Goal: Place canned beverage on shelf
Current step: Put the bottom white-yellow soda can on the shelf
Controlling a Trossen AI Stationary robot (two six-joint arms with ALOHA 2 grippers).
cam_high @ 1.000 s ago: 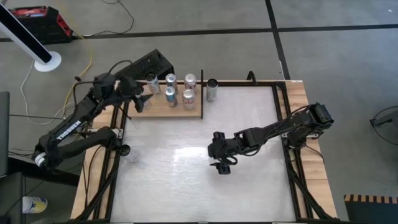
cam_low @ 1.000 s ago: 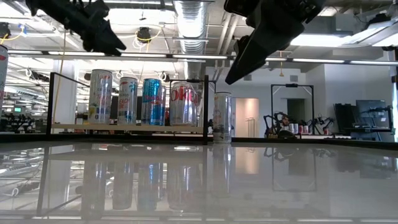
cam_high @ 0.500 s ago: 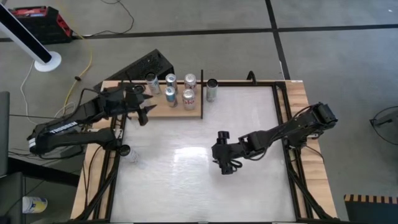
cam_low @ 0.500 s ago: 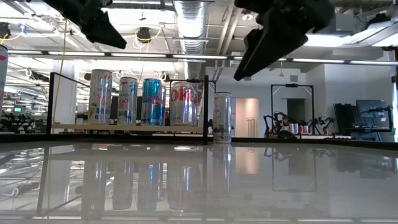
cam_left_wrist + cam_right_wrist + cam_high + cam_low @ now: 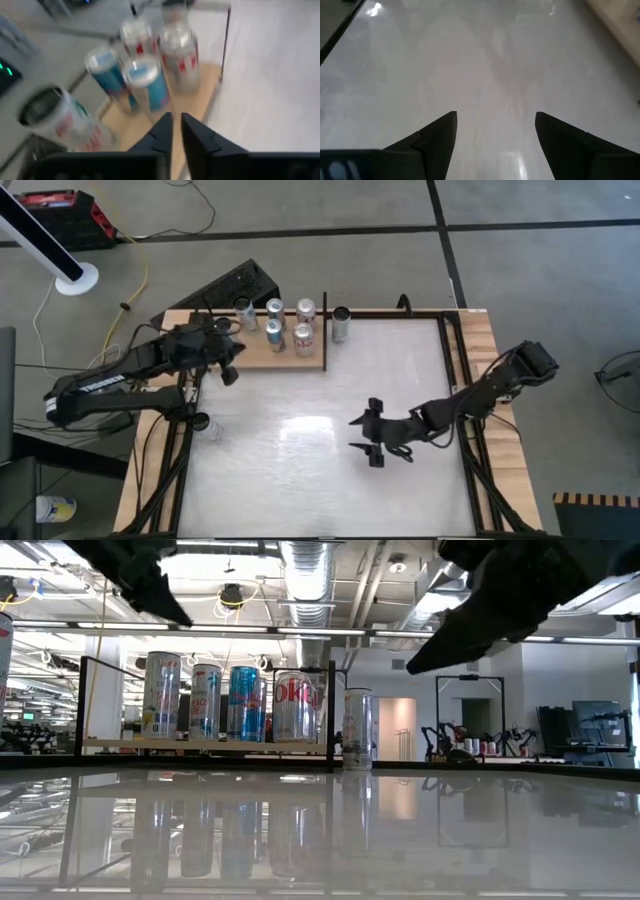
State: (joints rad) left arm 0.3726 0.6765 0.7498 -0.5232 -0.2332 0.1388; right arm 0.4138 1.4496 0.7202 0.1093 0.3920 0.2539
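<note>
The shelf [image 5: 262, 356] is a light-brown board at the table's far left, and several cans [image 5: 304, 337] stand upright on it. One more can [image 5: 341, 323] stands on the white tabletop just right of the shelf, also seen in the low view [image 5: 357, 728]. My left gripper [image 5: 230, 372] hovers shut at the shelf's near left corner. In its wrist view [image 5: 176, 121] it points at the cans [image 5: 147, 86]. My right gripper [image 5: 363, 434] hangs open over the table's middle, with only tabletop between its fingers [image 5: 495, 125].
Thin black bars [image 5: 332, 710] edge the shelf. Wooden strips [image 5: 482, 370] with black rails run along the table's sides. The white tabletop [image 5: 300, 470] stretches from the shelf to the near edge.
My left gripper has swung from over the shelf's left end toward the near edge and has shut. My right gripper has drawn back toward the table's right edge, sunk a little and turned, so its fingers now point toward the table's left. No can has moved.
</note>
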